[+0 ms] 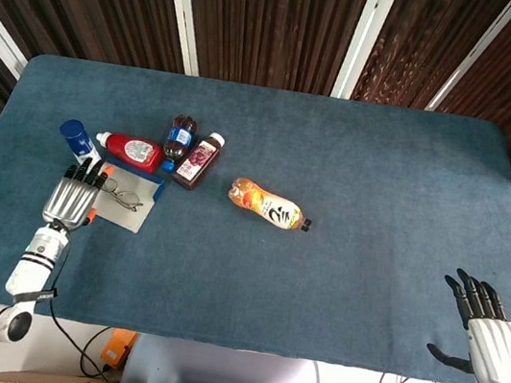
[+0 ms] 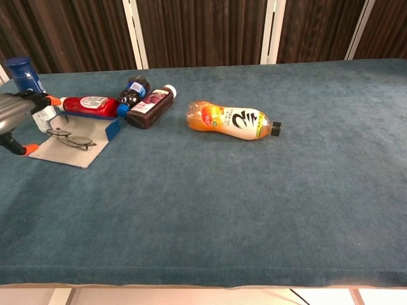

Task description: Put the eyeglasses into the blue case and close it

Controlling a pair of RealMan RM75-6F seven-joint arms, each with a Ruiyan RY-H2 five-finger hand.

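Note:
The eyeglasses [image 1: 123, 196] [image 2: 70, 138] lie on the grey lining of the open blue case [image 1: 129, 215] [image 2: 66, 152], whose blue edge stands up on its right side. My left hand [image 1: 69, 201] [image 2: 13, 114] hovers just left of the case with its fingers stretched out and apart, holding nothing. Its orange fingertips [image 1: 103, 170] point toward the far side, close to the case's left edge. My right hand [image 1: 491, 334] is open at the table's near right corner, far from the case, and only the head view shows it.
Behind the case lie a blue can [image 1: 74, 137], a red bottle [image 1: 136, 149], and two dark bottles [image 1: 180, 134] [image 1: 200, 160]. An orange drink bottle [image 1: 268, 205] lies on its side mid-table. The blue table cloth [image 1: 385, 173] stretches to the right.

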